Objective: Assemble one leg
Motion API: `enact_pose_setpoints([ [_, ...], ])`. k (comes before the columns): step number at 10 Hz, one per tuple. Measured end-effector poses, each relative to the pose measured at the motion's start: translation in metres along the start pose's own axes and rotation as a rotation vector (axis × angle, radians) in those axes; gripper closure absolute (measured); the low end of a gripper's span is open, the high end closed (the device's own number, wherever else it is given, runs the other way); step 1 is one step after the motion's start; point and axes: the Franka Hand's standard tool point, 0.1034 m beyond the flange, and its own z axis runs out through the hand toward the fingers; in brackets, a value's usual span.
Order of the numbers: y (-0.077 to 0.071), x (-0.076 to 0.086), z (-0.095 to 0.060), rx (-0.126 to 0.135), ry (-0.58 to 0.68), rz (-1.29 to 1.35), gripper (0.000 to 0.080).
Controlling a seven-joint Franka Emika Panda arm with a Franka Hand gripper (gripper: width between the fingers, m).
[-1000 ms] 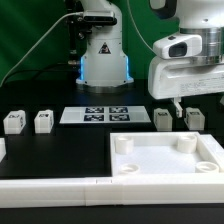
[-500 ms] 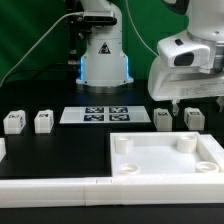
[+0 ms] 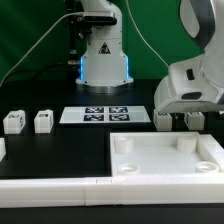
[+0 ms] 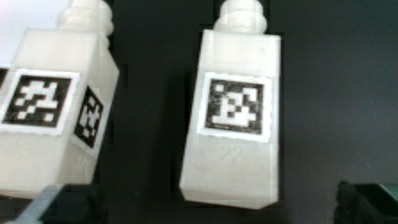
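Observation:
Four small white legs with tags lie on the black table. Two lie at the exterior view's left point(image 3: 12, 121) point(image 3: 43, 121). The other two lie at the right, only their tops hidden behind my gripper point(image 3: 183, 113). In the wrist view these two lie side by side, one leg point(image 4: 237, 110) between my open fingertips point(image 4: 63, 205) and the other leg point(image 4: 54, 100) beside it. My gripper point(image 4: 217, 205) is open, just above the leg, holding nothing. The large white square tray-like part point(image 3: 165, 160) lies in front.
The marker board point(image 3: 93, 114) lies in the middle of the table. The robot base point(image 3: 103, 55) stands behind it. A long white rail point(image 3: 50, 190) runs along the front edge, with a small white piece point(image 3: 2, 149) at the left edge.
The arm has come down and tilted over the two right-hand legs, so the gripper now covers only their top edges. Nothing else has moved.

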Motion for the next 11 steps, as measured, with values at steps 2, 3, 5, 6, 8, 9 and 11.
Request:
enact_pose_setpoints([
  [2,0.0,0.0,0.001,0.0,-0.002,0.001,0.015],
  [3,0.001,0.001,0.003,0.002,-0.001,-0.001,0.015],
  [5,-0.01,0.001,0.02,-0.001,0.015,0.018,0.015],
  [6,-0.015,-0.005,0.026,-0.011,-0.016,0.007,0.015],
  [8,-0.015,-0.004,0.027,-0.011,-0.016,0.004,0.015],
  [9,-0.012,-0.011,0.031,-0.022,-0.088,0.001,0.015],
  [11,-0.012,-0.003,0.033,-0.018,-0.097,0.003,0.015],
])
